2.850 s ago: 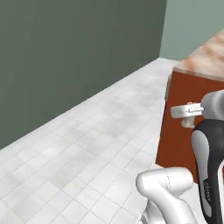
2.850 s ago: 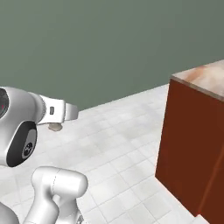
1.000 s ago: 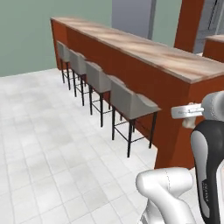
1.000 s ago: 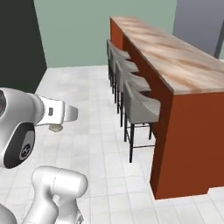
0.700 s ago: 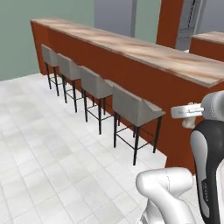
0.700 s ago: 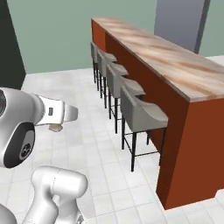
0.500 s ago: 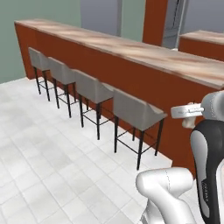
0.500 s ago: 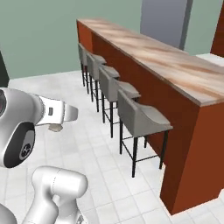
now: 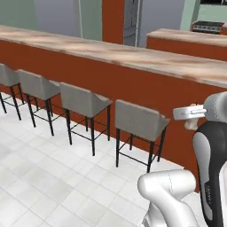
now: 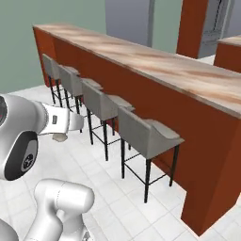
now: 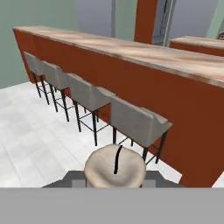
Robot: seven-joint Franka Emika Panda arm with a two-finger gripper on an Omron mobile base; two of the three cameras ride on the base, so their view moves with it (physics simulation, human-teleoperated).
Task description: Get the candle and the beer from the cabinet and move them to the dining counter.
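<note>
My gripper (image 11: 114,180) is shut on the candle (image 11: 114,165), a pale stubby cylinder whose rounded top and dark wick face the hand view between the two dark fingertips. The same candle shows as a small beige lump under the hand (image 9: 191,123) in the left base view and under the white wrist (image 10: 59,137) in the right base view. The hand is held high over the floor, short of the dining counter (image 9: 133,55), a long marbled top on a red-brown base (image 10: 155,63) (image 11: 144,51). The beer and the cabinet are out of view.
Several grey stools (image 9: 137,119) (image 10: 146,132) (image 11: 135,119) line the near side of the counter on a white tiled floor (image 9: 40,177). Behind it stand a red-brown pillar (image 9: 113,20) and a second marbled island (image 9: 186,37).
The base has driven and turned, so the whole view has swung: the counter and stools now stand nearer and more side-on. The arm holds the same pose with the candle in the gripper.
</note>
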